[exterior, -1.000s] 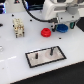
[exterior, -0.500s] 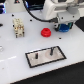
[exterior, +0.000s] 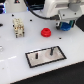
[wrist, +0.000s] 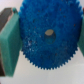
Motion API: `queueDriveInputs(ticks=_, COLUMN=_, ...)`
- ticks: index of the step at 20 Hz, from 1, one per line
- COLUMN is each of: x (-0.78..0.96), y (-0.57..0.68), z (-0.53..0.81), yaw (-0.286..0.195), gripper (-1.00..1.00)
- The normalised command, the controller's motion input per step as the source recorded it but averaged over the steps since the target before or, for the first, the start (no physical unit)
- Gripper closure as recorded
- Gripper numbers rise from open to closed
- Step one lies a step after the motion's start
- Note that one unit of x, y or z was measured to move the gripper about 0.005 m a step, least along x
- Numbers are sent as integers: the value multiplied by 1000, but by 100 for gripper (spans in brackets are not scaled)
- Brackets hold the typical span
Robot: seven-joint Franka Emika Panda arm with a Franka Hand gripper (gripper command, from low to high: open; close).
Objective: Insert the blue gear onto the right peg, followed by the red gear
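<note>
Blue gear [wrist: 49, 36] face-on to wrist camera, between fingers [wrist: 10, 42].

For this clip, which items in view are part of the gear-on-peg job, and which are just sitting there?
Part of the job:
- blue gear, between the gripper fingers in the wrist view
- red gear, lying on the table
- right peg, upright on the grey plate

Just lying about:
- beige block at the exterior view's left
- white table

Hand [exterior: 68, 25] raised at exterior view's right, fingers [wrist: 10, 37] clamped.
</note>
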Motion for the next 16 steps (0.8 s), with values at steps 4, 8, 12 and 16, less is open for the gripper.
queueDriveInputs(ticks=4, x=449, y=-239, z=536, yaw=0, gripper=100)
queueDriveInputs(ticks=8, x=541, y=-302, z=512, yaw=0, gripper=100)
queueDriveInputs(ticks=12, x=616, y=-366, z=498, yaw=0, gripper=100)
queueDriveInputs(ticks=16, x=657, y=-344, z=437, yaw=0, gripper=100)
